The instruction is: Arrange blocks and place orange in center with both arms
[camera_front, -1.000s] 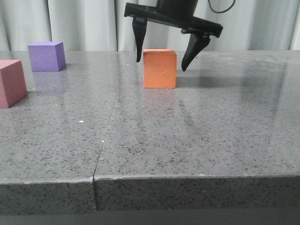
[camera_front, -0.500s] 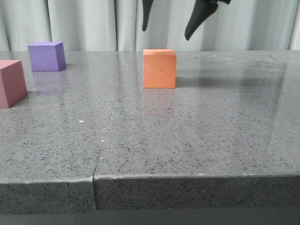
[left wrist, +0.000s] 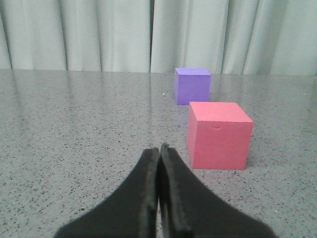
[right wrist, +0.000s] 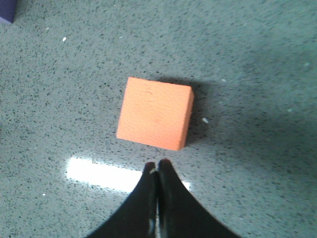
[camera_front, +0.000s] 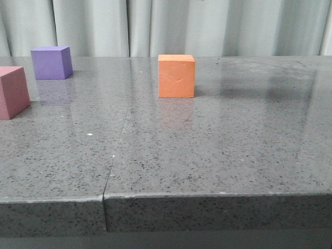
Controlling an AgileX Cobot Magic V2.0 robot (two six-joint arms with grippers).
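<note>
The orange cube [camera_front: 176, 76] stands alone near the middle of the grey table, its dented face toward the front camera. It also shows in the right wrist view [right wrist: 155, 112], seen from above. My right gripper [right wrist: 157, 165] is shut and empty, high above the table beside that cube. The purple cube [camera_front: 51, 62] sits at the far left and the pink cube [camera_front: 12, 92] at the left edge, nearer. In the left wrist view my left gripper [left wrist: 159, 148] is shut and empty, well above the table, just short of the pink cube [left wrist: 218, 135] with the purple cube [left wrist: 192, 86] behind. Neither gripper shows in the front view.
The grey speckled table [camera_front: 218, 140] has a seam [camera_front: 116, 150] running front to back. Pale curtains [camera_front: 207, 26] hang behind the table's far edge. A corner of the purple cube [right wrist: 7, 11] shows at the edge of the right wrist view.
My right gripper, open around the orange cube a second ago, has risen out of the front view, leaving the cube in place on the table. The cubes have not moved.
</note>
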